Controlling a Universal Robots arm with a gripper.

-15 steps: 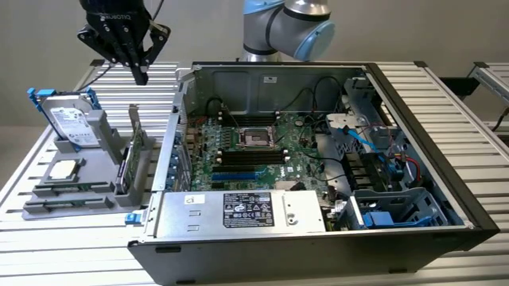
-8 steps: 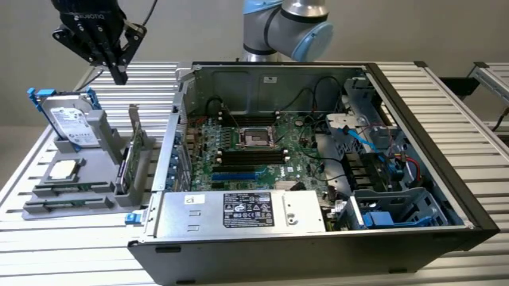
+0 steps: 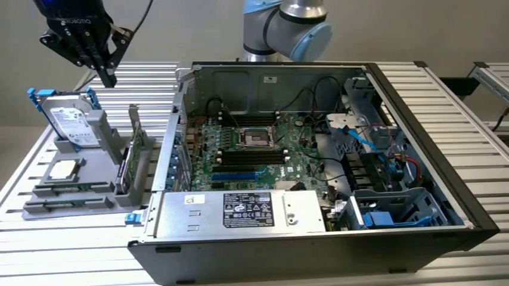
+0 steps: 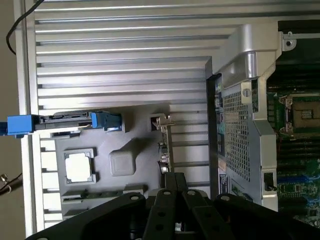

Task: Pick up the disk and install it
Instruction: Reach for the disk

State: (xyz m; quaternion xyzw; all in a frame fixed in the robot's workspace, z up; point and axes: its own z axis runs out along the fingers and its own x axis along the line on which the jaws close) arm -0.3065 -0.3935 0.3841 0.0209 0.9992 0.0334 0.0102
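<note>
- The disk [image 3: 70, 122] stands on edge in a grey holder [image 3: 80, 179] on the table [image 3: 47, 262], at about 9 o'clock from the open computer case [image 3: 318, 161] in the exterior view.
- Its white-labelled face is turned toward that camera and leans back a little. Blue carrier ends stick out at both upper corners.
- From my wrist I see it edge-on as a thin bar between two blue ends [image 4: 65, 120]. I judge that its long axis lies level along that top edge. Its foot is sunk in the holder, so I can't be sure.
- I expect a stiff metal body, heavy for its size, with smooth sides that could slip. The blue plastic frame probably flexes, and the drive won't like knocks.
- I judge the best hold is across its thin dimension at mid-span of the top edge, on metal and not on the blue tabs.
- My end effector [image 3: 106, 76] hangs at about 1 o'clock from the disk, above it and apart. Its fingers are pressed together on nothing, as the wrist view also shows [image 4: 175, 187].
- A small square chip [image 3: 65, 170] lies flat in the holder at 6 o'clock from the disk.
- A thin dark card [image 3: 131, 155] stands upright at roughly 4 o'clock, between the disk and the case.
</note>
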